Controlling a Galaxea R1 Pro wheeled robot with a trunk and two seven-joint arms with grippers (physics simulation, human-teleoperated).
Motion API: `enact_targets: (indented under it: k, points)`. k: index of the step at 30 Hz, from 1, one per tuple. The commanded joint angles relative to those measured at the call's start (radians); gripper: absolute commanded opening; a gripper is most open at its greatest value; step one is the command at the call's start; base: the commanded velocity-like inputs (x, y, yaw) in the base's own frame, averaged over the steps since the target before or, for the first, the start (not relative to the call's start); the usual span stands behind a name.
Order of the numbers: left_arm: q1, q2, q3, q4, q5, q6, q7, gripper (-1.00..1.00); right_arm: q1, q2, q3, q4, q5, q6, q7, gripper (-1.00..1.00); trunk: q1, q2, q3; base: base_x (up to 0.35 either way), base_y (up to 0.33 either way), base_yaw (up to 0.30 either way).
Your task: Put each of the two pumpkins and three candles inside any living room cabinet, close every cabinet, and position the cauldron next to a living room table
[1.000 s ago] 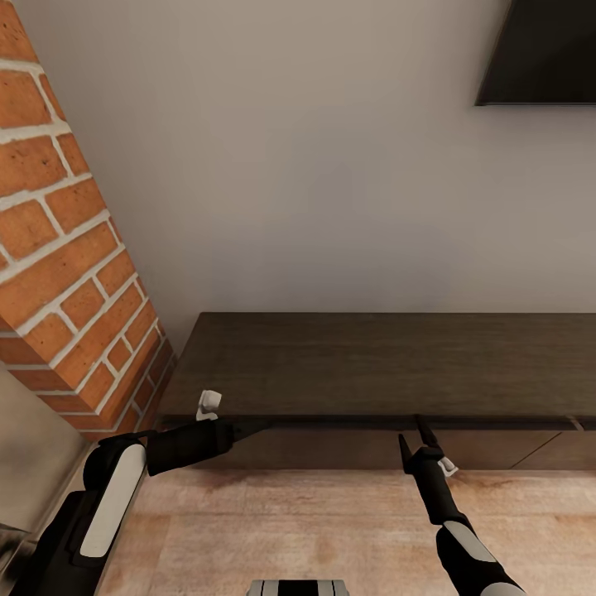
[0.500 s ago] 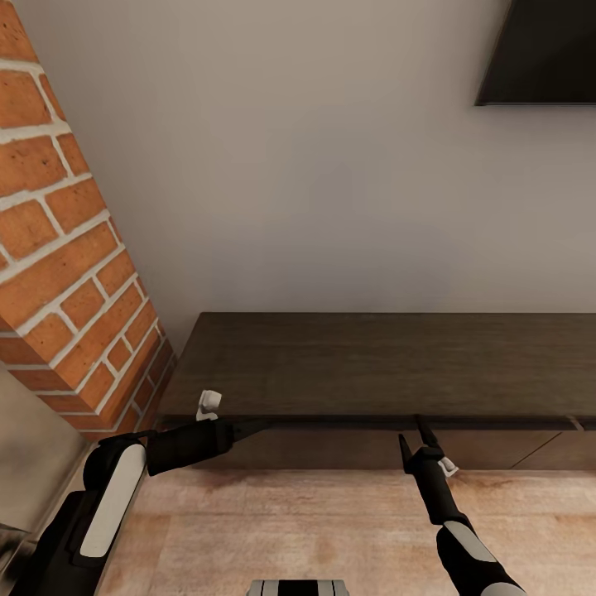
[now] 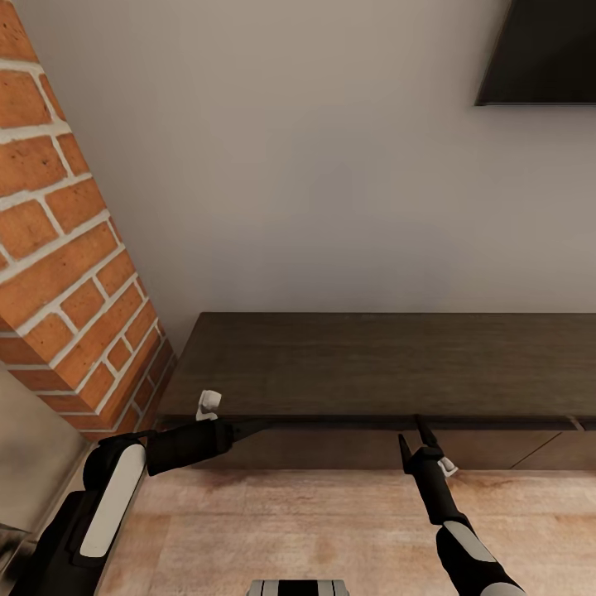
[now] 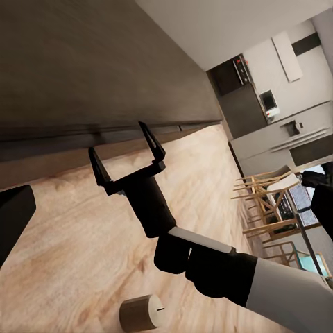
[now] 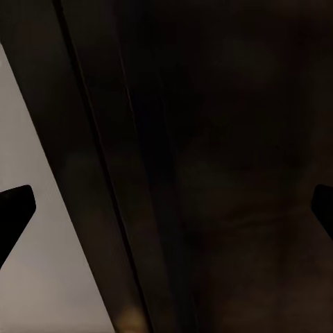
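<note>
Beside cabinet edge: right fingers (spread); empty.

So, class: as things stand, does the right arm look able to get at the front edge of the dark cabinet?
Probably yes. The right gripper, open, points at the cabinet with its fingertips right at the front edge, and nothing sits between them.

Just ahead of your black right gripper you have the dark-brown wood-grain cabinet. The floor below is light tan wood. Beside your black left gripper rises orange brick with pale mortar lines. A grey-brown candle lies on the floor.
</note>
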State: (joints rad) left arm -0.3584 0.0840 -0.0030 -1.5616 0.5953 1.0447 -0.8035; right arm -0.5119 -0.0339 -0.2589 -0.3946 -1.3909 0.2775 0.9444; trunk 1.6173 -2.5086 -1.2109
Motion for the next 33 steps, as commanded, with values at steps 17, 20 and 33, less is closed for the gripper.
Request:
enact_targets:
  k: [17,20,33]
  points:
    - [-0.001,0.000,-0.002,0.000,-0.003,0.002,-0.003,1.00,0.000,0.002,-0.001,0.002,-0.008,0.011,-0.007,1.00,0.000,0.000,-0.001,-0.011,0.000,0.000]
    - [-0.001,0.000,-0.002,0.000,-0.003,0.002,-0.003,1.00,0.000,0.003,-0.001,0.002,-0.008,0.011,-0.008,1.00,0.000,0.000,-0.001,-0.013,0.000,0.000]
    - [-0.001,0.000,-0.005,0.000,-0.003,0.002,-0.003,1.00,0.000,0.002,-0.002,0.016,-0.008,0.010,-0.009,1.00,0.000,0.000,-0.001,-0.002,0.000,0.000]
